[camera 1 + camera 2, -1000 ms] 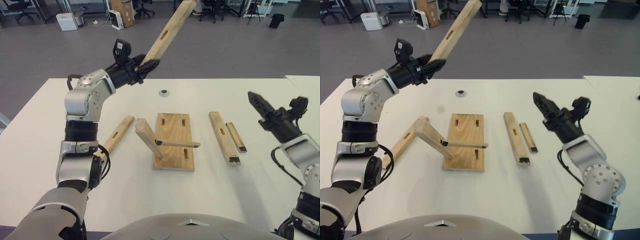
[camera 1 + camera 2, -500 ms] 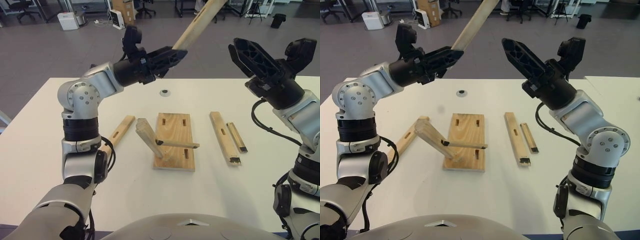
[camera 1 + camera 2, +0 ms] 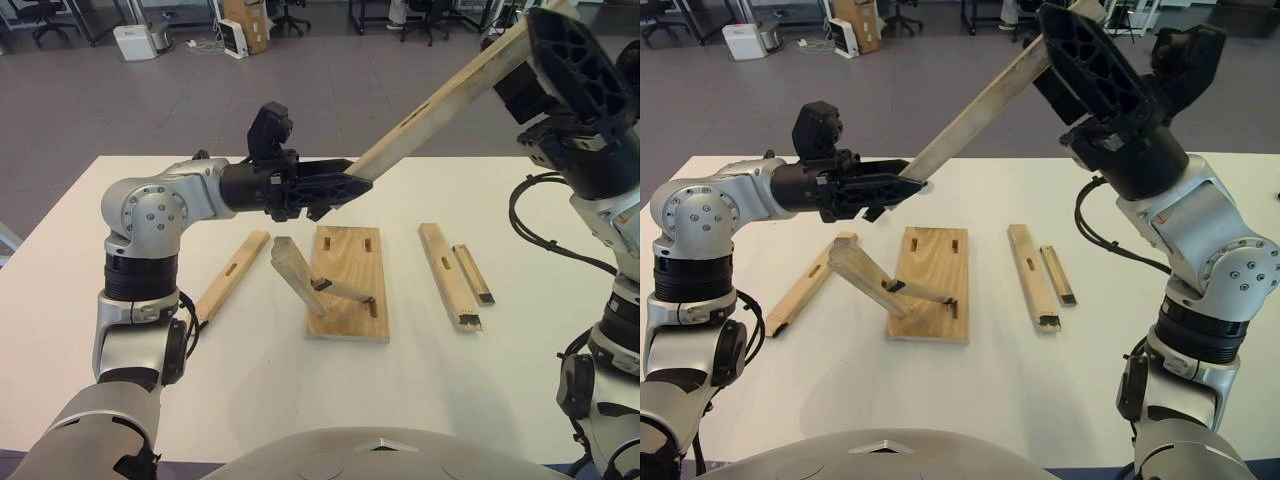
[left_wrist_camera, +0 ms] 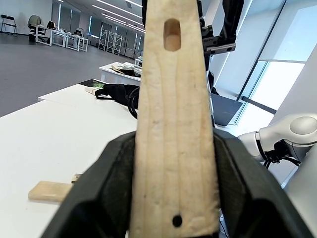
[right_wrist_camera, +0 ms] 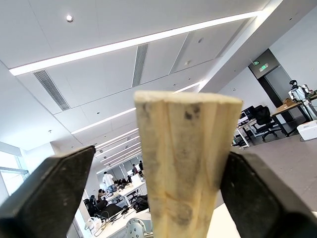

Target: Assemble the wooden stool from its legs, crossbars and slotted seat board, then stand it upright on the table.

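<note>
A long wooden leg (image 3: 430, 110) slants up over the table, with my left gripper (image 3: 345, 182) shut on its lower end (image 4: 173, 124). My right gripper (image 3: 548, 18) stands open around the upper end (image 5: 185, 173), one finger (image 5: 49, 193) clear of the wood. The slotted seat board (image 3: 350, 250) lies flat mid-table. A second leg (image 3: 298, 275) with a crossbar (image 3: 345, 292) stuck in it stands upright in the board. A third leg (image 3: 232, 275) lies left of the board. A fourth leg (image 3: 447, 272) and a short crossbar (image 3: 472, 272) lie to its right.
The white table (image 3: 420, 380) has free room along its front and at both sides of the parts. Beyond the far edge lies open grey floor (image 3: 150, 100).
My left arm has swung the held leg to the right. My right gripper has risen to the leg's upper end. The crossbar on the board now looks shorter.
</note>
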You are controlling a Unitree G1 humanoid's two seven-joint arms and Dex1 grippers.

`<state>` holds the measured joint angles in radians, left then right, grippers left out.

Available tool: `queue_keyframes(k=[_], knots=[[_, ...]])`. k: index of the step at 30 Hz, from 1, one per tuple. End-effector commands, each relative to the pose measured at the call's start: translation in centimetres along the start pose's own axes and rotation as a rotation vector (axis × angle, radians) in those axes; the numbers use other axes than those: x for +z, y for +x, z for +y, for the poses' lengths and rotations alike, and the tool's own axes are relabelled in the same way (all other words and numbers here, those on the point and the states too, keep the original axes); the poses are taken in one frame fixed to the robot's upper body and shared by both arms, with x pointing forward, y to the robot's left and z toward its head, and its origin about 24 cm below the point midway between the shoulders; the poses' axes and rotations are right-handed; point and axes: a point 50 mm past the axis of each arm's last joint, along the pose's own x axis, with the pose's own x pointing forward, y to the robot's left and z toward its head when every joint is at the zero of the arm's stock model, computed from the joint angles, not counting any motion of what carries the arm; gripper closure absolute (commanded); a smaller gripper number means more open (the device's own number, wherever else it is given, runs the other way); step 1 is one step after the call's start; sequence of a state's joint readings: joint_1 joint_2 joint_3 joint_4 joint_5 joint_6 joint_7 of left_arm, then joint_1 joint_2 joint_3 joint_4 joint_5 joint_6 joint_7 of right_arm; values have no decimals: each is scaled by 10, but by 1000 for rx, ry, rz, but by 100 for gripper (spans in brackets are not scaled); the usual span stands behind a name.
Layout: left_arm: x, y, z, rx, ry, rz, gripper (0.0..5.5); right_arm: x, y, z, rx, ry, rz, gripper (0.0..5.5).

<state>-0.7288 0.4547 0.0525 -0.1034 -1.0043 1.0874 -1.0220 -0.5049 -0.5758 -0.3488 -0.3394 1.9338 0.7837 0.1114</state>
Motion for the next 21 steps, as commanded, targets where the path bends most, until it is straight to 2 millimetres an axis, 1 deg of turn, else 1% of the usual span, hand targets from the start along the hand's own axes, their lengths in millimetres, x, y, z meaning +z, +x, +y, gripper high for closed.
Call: queue_keyframes(k=[1, 6, 7, 8, 17, 21], knots=[[0, 0, 1, 26, -5, 34, 343, -5, 2, 2, 18, 32, 16, 205], [0, -2, 2, 34, -6, 33, 343, -4, -3, -5, -16, 41, 9, 299], [0, -2, 2, 36, -6, 33, 343, -4, -3, -6, -20, 40, 9, 326], [0, -2, 3, 40, -5, 32, 344, -3, -4, -7, -24, 37, 10, 334], [-1, -6, 8, 83, 11, 6, 344, -9, -16, -21, -99, 19, 14, 336], [6, -10, 14, 124, 31, -40, 344, -8, -20, -44, -285, -61, -11, 337]])
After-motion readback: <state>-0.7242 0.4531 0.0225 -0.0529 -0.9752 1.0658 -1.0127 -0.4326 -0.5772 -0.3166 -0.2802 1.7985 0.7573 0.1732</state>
